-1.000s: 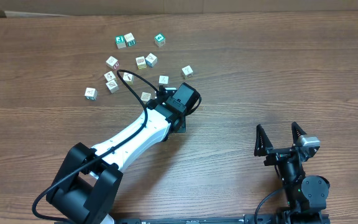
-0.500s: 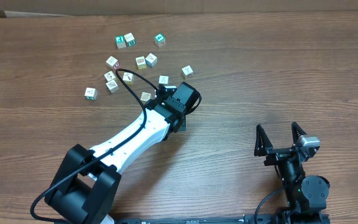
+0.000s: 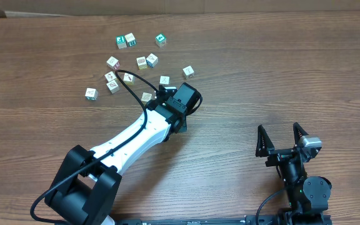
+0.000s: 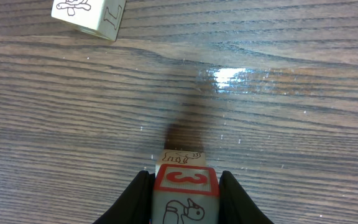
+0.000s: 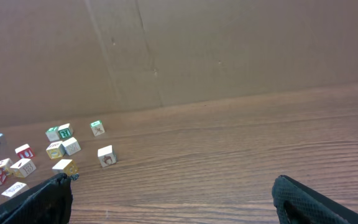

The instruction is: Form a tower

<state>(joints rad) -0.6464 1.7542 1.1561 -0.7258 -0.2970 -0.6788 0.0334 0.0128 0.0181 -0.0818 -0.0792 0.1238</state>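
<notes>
Brown wood table (image 3: 261, 62) carries the tower (image 4: 185, 179), clenched in the left hand (image 4: 184, 194); right hand (image 3: 280, 131) released.

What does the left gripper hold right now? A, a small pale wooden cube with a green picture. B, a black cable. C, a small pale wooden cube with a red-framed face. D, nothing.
C: the left wrist view shows the left gripper shut on the small pale wooden cube with a red-framed face, a finger against each side.
</notes>
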